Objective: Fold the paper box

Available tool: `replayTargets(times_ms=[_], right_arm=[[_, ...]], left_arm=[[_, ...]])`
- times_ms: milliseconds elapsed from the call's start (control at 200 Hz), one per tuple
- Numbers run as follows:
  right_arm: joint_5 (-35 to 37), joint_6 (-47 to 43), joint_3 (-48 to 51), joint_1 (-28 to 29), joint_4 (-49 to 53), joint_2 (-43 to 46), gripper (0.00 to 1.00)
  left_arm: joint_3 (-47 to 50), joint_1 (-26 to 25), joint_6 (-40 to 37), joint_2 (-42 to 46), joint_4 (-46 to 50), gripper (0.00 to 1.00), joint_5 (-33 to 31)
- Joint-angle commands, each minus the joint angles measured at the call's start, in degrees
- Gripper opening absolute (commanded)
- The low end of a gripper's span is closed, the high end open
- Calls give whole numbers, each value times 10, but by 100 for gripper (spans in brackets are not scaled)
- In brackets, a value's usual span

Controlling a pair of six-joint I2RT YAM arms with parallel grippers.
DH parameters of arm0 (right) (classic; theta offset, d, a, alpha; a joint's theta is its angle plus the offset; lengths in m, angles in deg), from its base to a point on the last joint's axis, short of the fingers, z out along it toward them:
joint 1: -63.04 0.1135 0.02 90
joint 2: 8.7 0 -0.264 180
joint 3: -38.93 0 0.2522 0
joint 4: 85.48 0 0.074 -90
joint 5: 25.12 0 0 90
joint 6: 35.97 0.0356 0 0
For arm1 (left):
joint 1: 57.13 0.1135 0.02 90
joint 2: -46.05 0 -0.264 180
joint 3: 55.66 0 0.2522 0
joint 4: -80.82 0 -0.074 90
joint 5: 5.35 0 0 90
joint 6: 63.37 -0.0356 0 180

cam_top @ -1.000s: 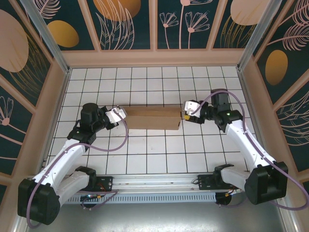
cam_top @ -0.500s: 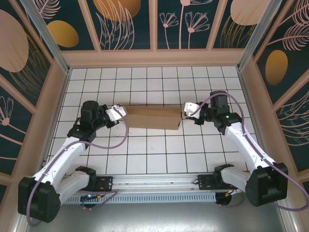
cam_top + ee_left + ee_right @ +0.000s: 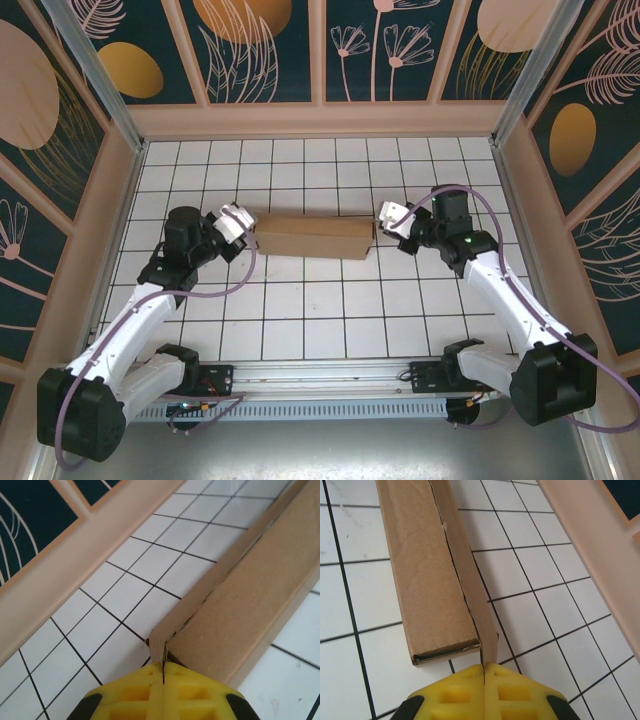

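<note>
Right wrist: fingers (image 3: 451,696) pinch paper box (image 3: 427,575) flap.

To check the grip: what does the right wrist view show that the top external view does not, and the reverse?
Right wrist: up close, the right gripper is shut on a thin flap edge of the paper box, beside its end face. Top external: the left gripper at the box's other end. Shared: the brown box lying on white tiles, the right gripper at its end.

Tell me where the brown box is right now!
In the top view, the paper box lies mid-way across the tiled table, between the left gripper and the right gripper, which each pinch one end.
</note>
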Motion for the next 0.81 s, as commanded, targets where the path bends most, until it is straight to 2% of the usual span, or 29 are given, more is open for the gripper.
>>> replayTargets(times_ms=[0,125,240,345,535,801], right_arm=[[-10,93,10,25,-75,11,0],[15,130,19,52,-88,8,0],[29,165,14,69,-88,3,0],[68,236,2,84,-96,-1,0],[77,323,-34,98,-60,-17,0],[116,462,-15,112,-108,-3,0]], left_arm=[[-27,-15,143,20,-32,0,41],[-32,-31,215,11,-10,0,38],[-27,-38,248,14,-15,0,46],[-32,-37,294,12,-22,0,38],[-36,-37,367,-8,-17,0,27],[-81,-38,466,-58,65,0,6]])
